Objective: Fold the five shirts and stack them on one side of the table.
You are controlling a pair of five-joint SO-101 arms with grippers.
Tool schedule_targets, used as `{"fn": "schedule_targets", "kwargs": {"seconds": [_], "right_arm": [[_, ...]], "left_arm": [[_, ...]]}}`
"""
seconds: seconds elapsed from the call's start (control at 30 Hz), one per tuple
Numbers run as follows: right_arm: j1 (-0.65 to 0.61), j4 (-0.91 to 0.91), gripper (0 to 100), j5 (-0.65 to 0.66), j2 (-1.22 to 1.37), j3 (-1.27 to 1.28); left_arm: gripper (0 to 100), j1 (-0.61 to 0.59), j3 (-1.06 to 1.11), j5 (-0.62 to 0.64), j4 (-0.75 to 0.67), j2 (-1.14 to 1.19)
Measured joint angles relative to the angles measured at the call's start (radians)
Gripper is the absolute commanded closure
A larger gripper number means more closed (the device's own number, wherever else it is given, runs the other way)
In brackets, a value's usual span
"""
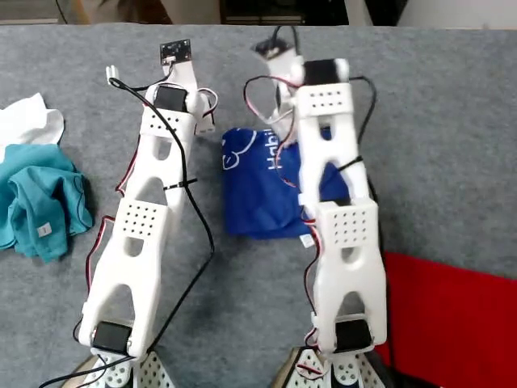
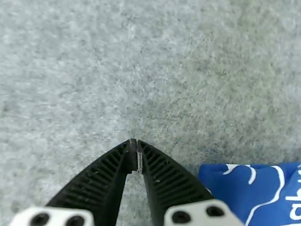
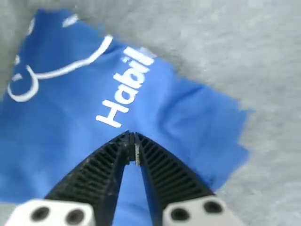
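Both pairs of jaws are pressed together on nothing. The left jaws hang over bare desk (image 2: 141, 56) with the blue shirt (image 2: 254, 188) just beside them, and the right jaws sit directly above that shirt. Pinching only its top layer would likely pull the fold open, and the desk's fuzzy grey felt may drag the thin, limp cloth into bunches. The shirt lies as a rough rectangle with one ragged edge.

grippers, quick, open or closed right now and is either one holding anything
left gripper: closed, holding nothing, above the grey table.
right gripper: closed, above the blue shirt, no cloth seen in it.
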Motion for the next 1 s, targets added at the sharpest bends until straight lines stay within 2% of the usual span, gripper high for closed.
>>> {"fn": "schedule_targets", "kwargs": {"seconds": [0.23, 0.57, 0.8, 1.0], "right_arm": [[0.012, 0.000, 99.3, 0.003, 0.104, 0.025], [0.130, 0.000, 99.3, 0.063, 0.137, 0.041], [0.146, 0.000, 99.3, 0.110, 0.051, 0.239], [0.207, 0.000, 99.3, 0.137, -0.052, 0.394]], "left_arm": [[98, 0.000, 0.000, 0.003, 0.000, 0.000], [98, 0.000, 0.000, 0.003, 0.000, 0.000], [98, 0.000, 0.000, 0.003, -0.011, 0.000], [98, 0.000, 0.000, 0.003, -0.011, 0.000]]}}
